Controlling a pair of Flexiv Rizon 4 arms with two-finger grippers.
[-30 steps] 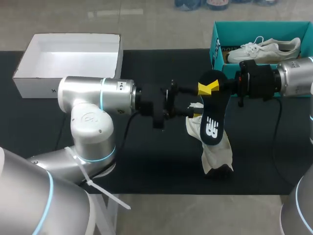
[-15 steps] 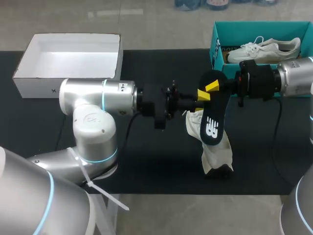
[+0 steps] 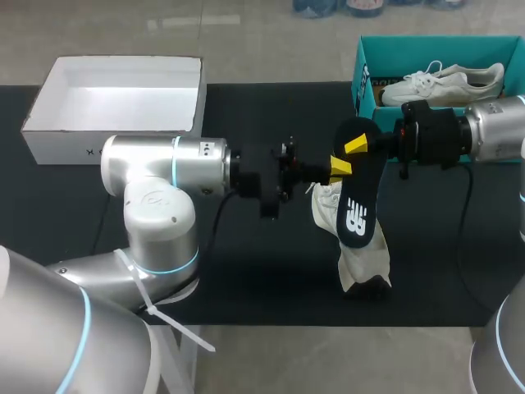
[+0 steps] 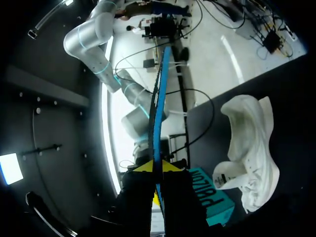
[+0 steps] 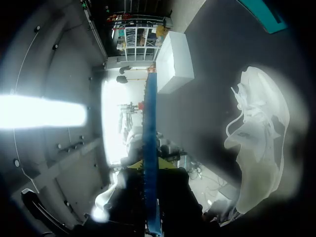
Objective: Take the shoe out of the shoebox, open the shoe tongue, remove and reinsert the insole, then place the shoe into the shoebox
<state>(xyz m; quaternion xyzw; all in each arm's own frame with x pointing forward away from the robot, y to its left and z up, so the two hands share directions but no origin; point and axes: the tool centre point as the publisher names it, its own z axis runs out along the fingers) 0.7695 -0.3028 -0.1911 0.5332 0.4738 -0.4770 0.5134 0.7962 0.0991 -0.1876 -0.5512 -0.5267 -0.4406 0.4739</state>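
Insole, gripped by right pincer, is now clamped by left pincer too.

Matt black insole, white cloth shoe (left arm: satin metal).

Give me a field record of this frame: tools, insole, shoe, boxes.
left tool: shut on insole
right tool: shut on insole, nearer its far end
insole: black, in the air above the shoe, held by both tools
shoe: white, on the table, out of the box, untouched
teal box: holds a second shoe
white box: open, on the left arm's side
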